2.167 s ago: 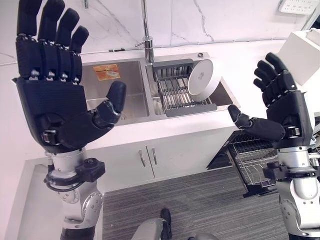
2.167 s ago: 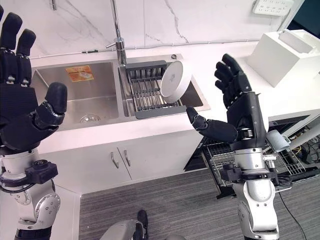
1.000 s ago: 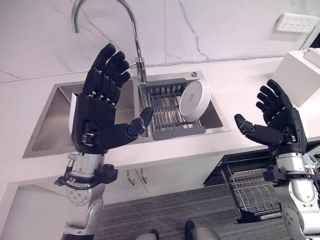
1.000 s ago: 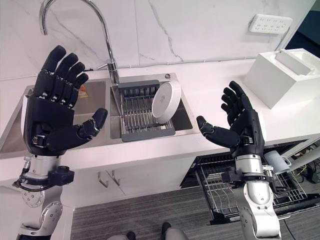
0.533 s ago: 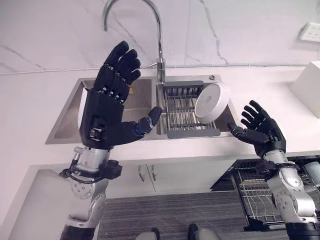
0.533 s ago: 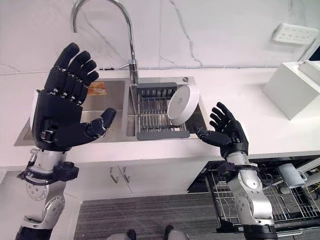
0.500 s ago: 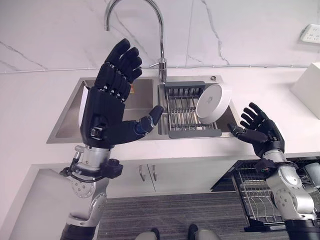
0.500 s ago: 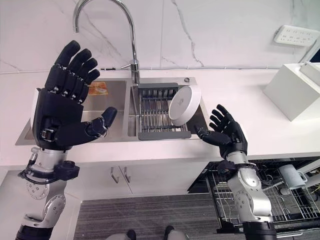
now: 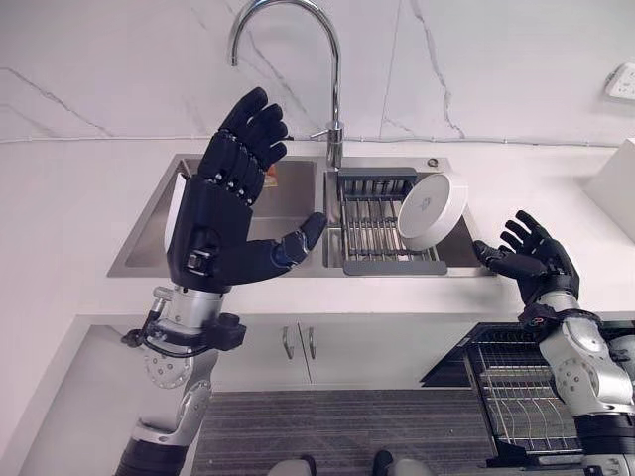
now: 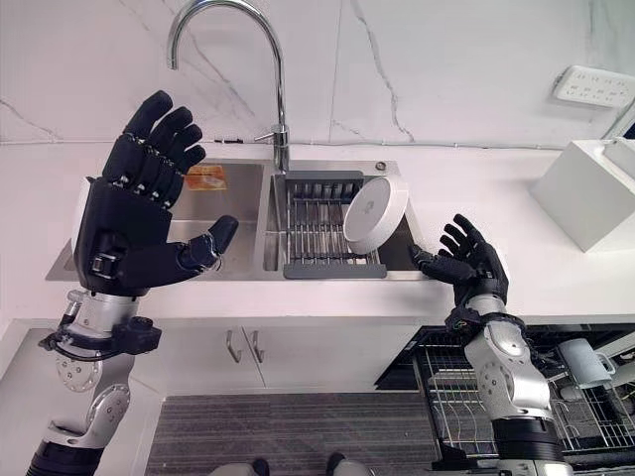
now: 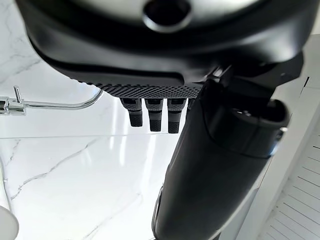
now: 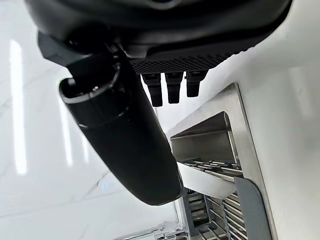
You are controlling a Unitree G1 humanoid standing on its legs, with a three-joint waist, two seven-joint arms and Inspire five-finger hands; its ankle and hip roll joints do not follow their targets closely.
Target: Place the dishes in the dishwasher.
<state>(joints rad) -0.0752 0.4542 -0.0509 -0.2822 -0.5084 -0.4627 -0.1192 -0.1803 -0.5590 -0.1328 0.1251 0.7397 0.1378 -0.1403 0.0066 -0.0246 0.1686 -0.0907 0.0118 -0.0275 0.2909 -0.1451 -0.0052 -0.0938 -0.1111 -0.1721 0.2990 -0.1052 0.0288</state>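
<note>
I had both hands empty at that moment. My right hand (image 10: pixel 473 266) hung with its fingers spread and thumb out, palm turned toward the white bowl (image 10: pixel 374 215), just beside it at about its four o'clock but not touching; I judged that pose suited a sideways grasp of the rim. The bowl leaned on edge against the right end of the dark grey drying rack (image 10: pixel 317 233), its flat base facing me, so it was propped rather than lying flat. It looked smooth and glazed, round with a shallow wall. The rack's thin metal bars sat across the brushed steel sink (image 10: pixel 213 260). My left hand (image 10: pixel 134 223) was raised high and spread at nine o'clock, well apart. The dishwasher basket (image 10: pixel 461 397), a wire grid, stood pulled out at five o'clock.
</note>
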